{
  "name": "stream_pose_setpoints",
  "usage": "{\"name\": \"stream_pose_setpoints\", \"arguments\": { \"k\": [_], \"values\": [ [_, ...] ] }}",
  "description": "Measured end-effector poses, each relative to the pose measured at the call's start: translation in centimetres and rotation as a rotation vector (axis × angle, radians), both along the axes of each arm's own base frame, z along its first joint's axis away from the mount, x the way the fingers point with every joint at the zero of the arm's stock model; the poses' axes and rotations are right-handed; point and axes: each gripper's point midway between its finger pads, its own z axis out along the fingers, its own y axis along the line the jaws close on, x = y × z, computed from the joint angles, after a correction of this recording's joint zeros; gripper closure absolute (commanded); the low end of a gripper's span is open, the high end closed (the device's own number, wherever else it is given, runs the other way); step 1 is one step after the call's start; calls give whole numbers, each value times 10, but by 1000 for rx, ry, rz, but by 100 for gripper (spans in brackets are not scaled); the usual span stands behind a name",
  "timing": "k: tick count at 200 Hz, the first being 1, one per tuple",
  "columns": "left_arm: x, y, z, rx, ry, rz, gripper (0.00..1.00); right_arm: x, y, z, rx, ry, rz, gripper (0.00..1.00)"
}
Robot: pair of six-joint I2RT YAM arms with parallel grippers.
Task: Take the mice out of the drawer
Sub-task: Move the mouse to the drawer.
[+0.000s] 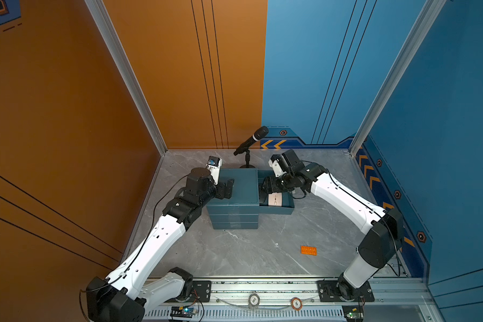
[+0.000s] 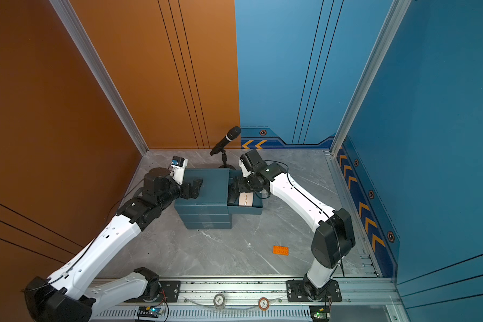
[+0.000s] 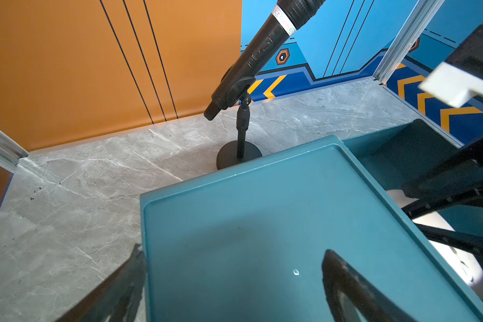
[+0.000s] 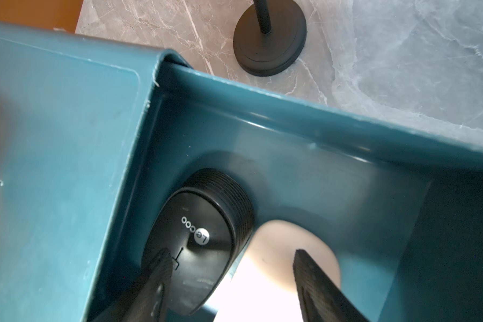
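A teal plastic drawer unit (image 1: 234, 192), boxy with rounded corners and a shallow recessed top, stands on the grey veined marble worktop (image 1: 248, 251). Its smooth-walled top drawer (image 1: 276, 210) is pulled out sideways toward the right arm. Two mice lie side by side on the drawer floor: a matte black oval mouse (image 4: 204, 212) with a ribbed rear band and a small round pale logo, against the wall nearest the unit, and a smooth pinkish-cream oval mouse (image 4: 276, 245) just beside it, brightly lit. The right gripper (image 4: 232, 252) reaches down into the drawer with its jaws spread and released, one textured black finger over the black mouse, the other over the cream one, clamping neither. The left gripper (image 1: 227, 188) sits at the unit's left side, jaws also apart, one finger off the edge and one above the lid. A black cylindrical microphone on a round-based stand (image 1: 251, 140) stands behind the unit, and an orange studded rectangular plate (image 1: 308, 250) lies well apart on the worktop
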Motion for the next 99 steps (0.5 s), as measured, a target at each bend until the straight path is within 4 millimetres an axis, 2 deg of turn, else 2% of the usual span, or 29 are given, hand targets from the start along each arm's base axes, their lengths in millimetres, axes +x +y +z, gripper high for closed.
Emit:
{"name": "stream_pose_setpoints", "arguments": {
  "k": [35,99],
  "values": [
    [-2,0,4,-6,-11,-2,2,2,-3,0,-10,-3,-14,32],
    [-3,1,7,-10,-20,-2,2,-1,-22,5,-107,-3,-108,31]
  ]
}}
